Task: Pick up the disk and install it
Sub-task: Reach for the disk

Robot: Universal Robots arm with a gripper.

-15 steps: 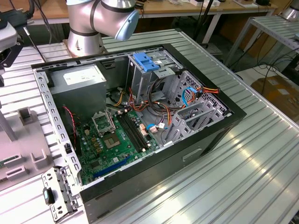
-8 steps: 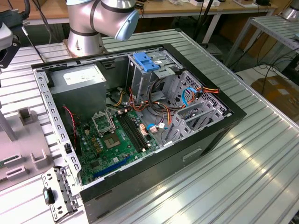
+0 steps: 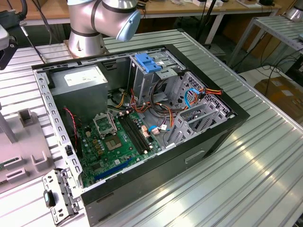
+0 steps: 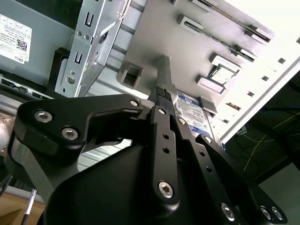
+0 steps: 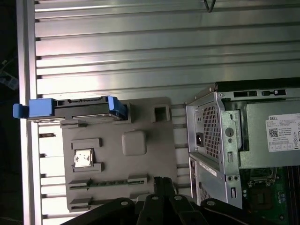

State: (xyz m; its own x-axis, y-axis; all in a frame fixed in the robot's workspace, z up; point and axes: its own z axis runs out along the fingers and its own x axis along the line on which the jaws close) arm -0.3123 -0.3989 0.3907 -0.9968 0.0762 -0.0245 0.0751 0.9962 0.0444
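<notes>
The disk (image 5: 70,108) stands on edge in a slot of a grey fixture plate (image 5: 140,154), its blue side rails showing at both ends. In the second wrist view its white label with a blue band (image 4: 193,111) shows just past my fingers. My gripper (image 5: 162,183) hovers over the opposite edge of the plate, apart from the disk, with the black fingertips (image 4: 162,92) pressed together and nothing between them.
An open computer case (image 3: 208,137) lies on the ribbed aluminium table (image 3: 265,165), with a metal drive cage topped by a blue handle (image 3: 148,64), a grey power-supply box (image 3: 83,80) and a green motherboard (image 3: 113,142). A small chip (image 5: 83,158) sits in the plate.
</notes>
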